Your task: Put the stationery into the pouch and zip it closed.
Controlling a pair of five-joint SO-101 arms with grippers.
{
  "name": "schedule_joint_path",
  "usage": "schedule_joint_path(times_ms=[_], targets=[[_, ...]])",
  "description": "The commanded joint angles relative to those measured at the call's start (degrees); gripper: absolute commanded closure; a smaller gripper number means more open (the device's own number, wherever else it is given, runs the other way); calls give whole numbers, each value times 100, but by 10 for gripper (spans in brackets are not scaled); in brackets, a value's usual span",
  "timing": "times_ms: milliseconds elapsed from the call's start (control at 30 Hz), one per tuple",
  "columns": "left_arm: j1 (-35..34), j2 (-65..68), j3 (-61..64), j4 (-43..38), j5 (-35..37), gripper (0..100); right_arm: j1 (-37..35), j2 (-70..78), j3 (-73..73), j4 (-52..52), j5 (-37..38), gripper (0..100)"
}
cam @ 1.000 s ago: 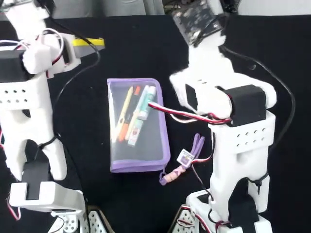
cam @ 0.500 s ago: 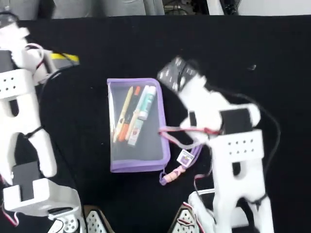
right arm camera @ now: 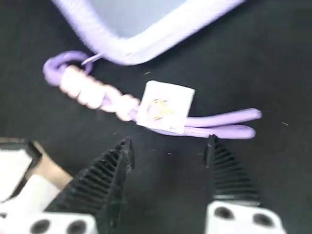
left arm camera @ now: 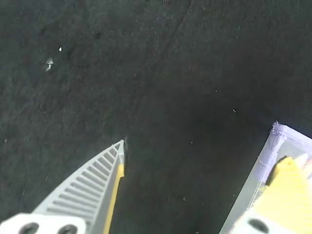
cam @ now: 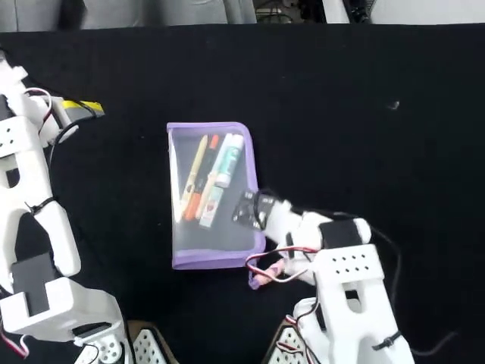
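A clear pouch (cam: 227, 231) with purple trim lies flat in the middle of the black table. Several pens and markers (cam: 211, 178) lie inside it. Its purple zip strap (cam: 261, 277) with pink beads and a white tag (right arm camera: 165, 107) trails off the near right corner (right arm camera: 146, 29). My right gripper (cam: 248, 208) hangs low at the pouch's right edge; its black jaws (right arm camera: 168, 146) are open just short of the strap, holding nothing. My left gripper (cam: 79, 108), marked with yellow tape, sits at the far left, away from the pouch, open (left arm camera: 200, 141) over bare cloth.
Black cloth (cam: 364, 114) covers the whole table, with open room to the right and behind the pouch. The arms' white bases (cam: 348, 318) stand along the near edge on both sides.
My right arm has swung down and back from over the far side of the table to the pouch's near right corner. My left arm has drawn further left.
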Motion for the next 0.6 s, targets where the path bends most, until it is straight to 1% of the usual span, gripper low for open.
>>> schedule_joint_path(times_ms=[0, 100, 267, 400, 567], targets=[[-31, -62, 13, -211, 53, 546, -9, -136, 171, -97, 712, 766], [-31, -62, 48, -246, 53, 546, -299, -136, 347, -105, 888, 764], [-66, -62, 13, -246, 53, 546, -1143, -136, 593, -193, 853, 765], [-75, -62, 13, -246, 26, 546, -1600, -127, 857, -826, 404, 765], [-75, -62, 40, -246, 26, 546, -1925, -127, 1244, -1345, 281, 765]])
